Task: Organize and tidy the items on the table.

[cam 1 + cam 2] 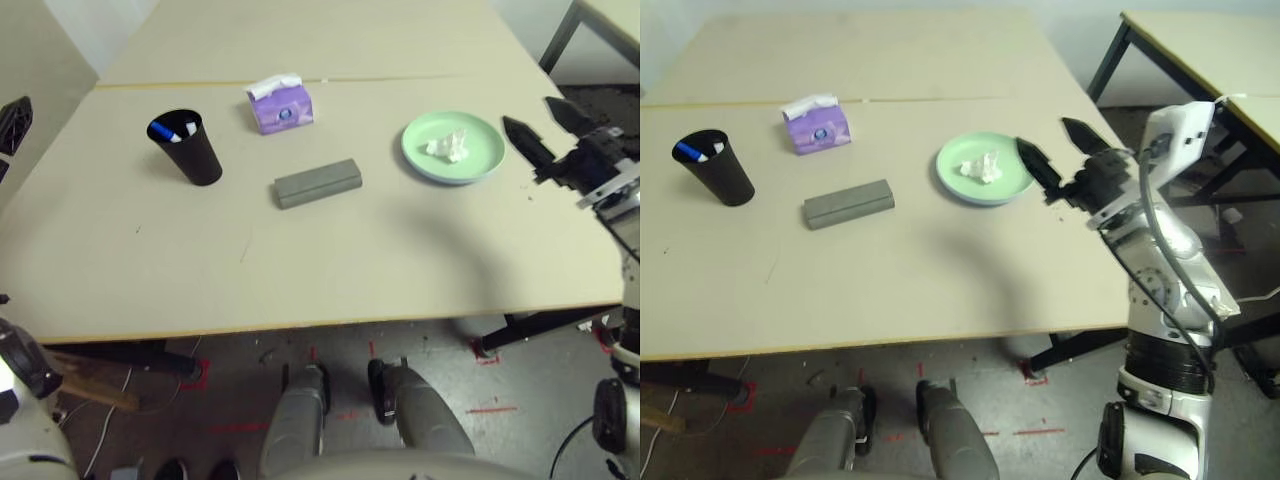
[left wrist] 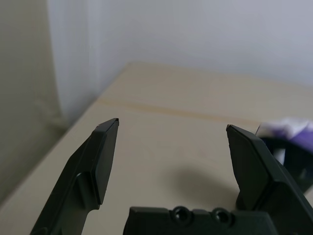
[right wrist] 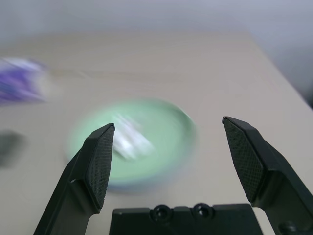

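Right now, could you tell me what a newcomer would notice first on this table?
Probably the green plate with a crumpled tissue on it, on the table's right side, with the open right gripper beside it. Next, the purple tissue box at the seam, the black cup holding markers left of it, and the grey case mid-table.

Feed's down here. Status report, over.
Left gripper and right gripper open, empty. Tissue on green plate; glasses case closed, markers in black cup. Nothing obstructing.
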